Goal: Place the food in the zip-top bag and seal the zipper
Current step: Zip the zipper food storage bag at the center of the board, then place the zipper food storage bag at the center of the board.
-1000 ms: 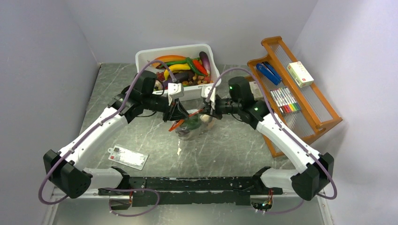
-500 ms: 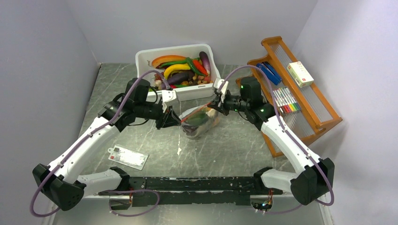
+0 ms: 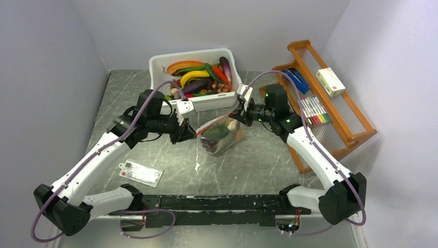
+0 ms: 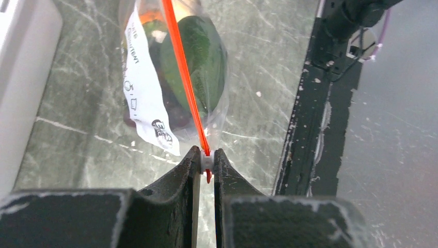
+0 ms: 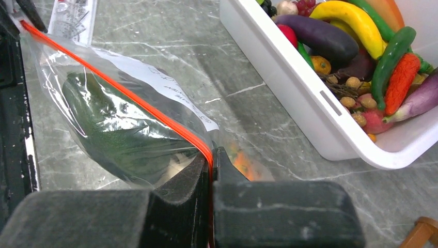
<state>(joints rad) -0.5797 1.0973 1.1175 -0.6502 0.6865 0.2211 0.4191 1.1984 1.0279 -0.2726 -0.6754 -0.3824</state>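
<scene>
The clear zip-top bag [image 3: 219, 137] hangs between my two grippers, just above the table. Its orange-red zipper [image 4: 183, 77] is stretched taut from one gripper to the other. My left gripper [image 4: 206, 161] is shut on the zipper's left end, with a small white slider pinched between its fingertips. My right gripper [image 5: 212, 157] is shut on the zipper [image 5: 119, 88] at the bag's other corner. Inside the bag lie a green piece of food [image 5: 119, 132], a dark red-purple piece [image 4: 173, 116] and an orange piece [image 5: 243, 163]. The white label [image 4: 142, 98] faces the left wrist camera.
A white tub [image 3: 155, 64] of toy vegetables stands right behind the bag. An orange wooden rack [image 3: 356, 121] with markers and boxes lies at the right. A flat white card [image 3: 140, 173] lies near the left arm. A black rail [image 3: 217, 201] runs along the near edge.
Both grippers have drawn apart, the left one going left and the right one going right. The zipper now runs in a straight, taut line between them, and the bag has shifted slightly right.
</scene>
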